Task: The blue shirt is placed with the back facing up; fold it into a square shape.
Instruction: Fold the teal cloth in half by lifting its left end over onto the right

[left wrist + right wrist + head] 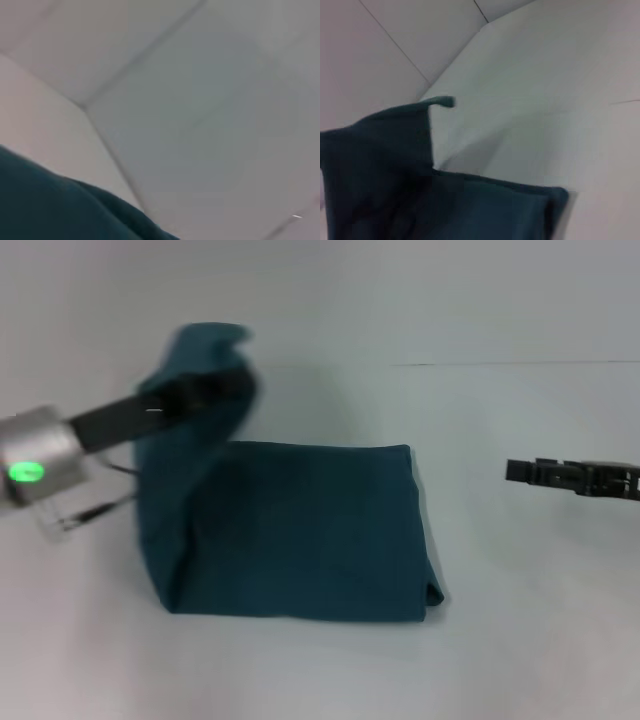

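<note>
The blue shirt (300, 535) lies on the pale table (520, 640) as a partly folded block, its long axis running left to right across the head view, with straight near and right edges and a small corner of cloth sticking out at the near right. Its left end does not lie flat: a flap rises from the table and points up and toward the far side, its tip curling over. The left end effector (215, 390) reaches in from the left at that raised flap, clenched on the cloth and holding it off the table, with the flat part of the blue shirt below and to its right. The right end effector (520, 472) hovers to the right of the shirt, apart from the cloth and carrying nothing; whether it is released or clenched I cannot tell.
</note>
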`<state>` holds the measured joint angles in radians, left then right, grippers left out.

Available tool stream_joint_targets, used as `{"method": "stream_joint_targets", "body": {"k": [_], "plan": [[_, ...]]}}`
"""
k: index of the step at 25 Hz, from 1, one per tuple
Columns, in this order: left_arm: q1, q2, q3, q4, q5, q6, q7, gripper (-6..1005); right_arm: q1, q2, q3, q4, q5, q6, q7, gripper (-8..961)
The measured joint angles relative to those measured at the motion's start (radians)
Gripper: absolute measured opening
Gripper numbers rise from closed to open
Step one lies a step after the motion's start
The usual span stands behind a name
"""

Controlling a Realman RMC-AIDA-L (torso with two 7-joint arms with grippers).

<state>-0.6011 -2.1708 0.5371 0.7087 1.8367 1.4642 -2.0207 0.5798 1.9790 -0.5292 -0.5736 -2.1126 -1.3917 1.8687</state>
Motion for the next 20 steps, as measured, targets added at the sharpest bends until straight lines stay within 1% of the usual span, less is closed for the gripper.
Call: {"method": "stream_joint_targets", "body": {"k": [1,2,4,6,7,8,9,10,12,15,19,20], "plan": [[-0.013,0.000,0.021,-0.042,-0.020,-0.015,0.019,64,-0.007,-0.006,0.000,-0.002,0.000,-0.005,-0.004,778],[-0.033,0.000,0.048,-0.120,-0.045,-0.036,0.055,65,-0.012,-0.011,0.000,-0.003,0.000,-0.009,-0.007,777],[-0.054,-0.001,0.069,-0.235,-0.077,-0.058,0.113,66,-0.024,-0.025,-0.001,-0.003,0.000,-0.015,-0.012,775],[-0.071,-0.003,0.073,-0.355,-0.111,-0.074,0.191,68,-0.038,-0.037,-0.002,0.000,-0.001,-0.018,-0.018,773],[-0.079,-0.004,0.071,-0.444,-0.138,-0.092,0.255,69,-0.043,-0.042,-0.005,0.000,-0.001,-0.018,-0.020,772],[-0.084,-0.004,0.070,-0.488,-0.152,-0.105,0.292,70,-0.046,-0.045,-0.008,0.000,-0.002,-0.018,-0.020,771],[-0.097,-0.005,0.065,-0.581,-0.180,-0.139,0.369,71,-0.050,-0.048,-0.011,-0.001,-0.002,-0.017,-0.021,770],[-0.108,-0.005,0.059,-0.650,-0.198,-0.169,0.429,72,-0.053,-0.050,-0.014,-0.003,-0.003,-0.015,-0.022,769],[-0.125,-0.005,0.039,-0.753,-0.215,-0.218,0.530,74,-0.054,-0.052,-0.016,-0.005,-0.007,-0.008,-0.026,767],[-0.137,-0.005,0.000,-0.841,-0.210,-0.224,0.622,77,-0.048,-0.057,-0.017,-0.005,-0.020,-0.004,-0.032,764],[-0.143,-0.006,-0.007,-0.882,-0.198,-0.184,0.685,81,-0.036,-0.054,-0.025,-0.004,-0.030,0.001,-0.032,760],[-0.144,-0.006,-0.006,-0.882,-0.188,-0.170,0.685,124,-0.033,-0.053,-0.027,-0.004,-0.030,0.005,-0.030,759]]}}
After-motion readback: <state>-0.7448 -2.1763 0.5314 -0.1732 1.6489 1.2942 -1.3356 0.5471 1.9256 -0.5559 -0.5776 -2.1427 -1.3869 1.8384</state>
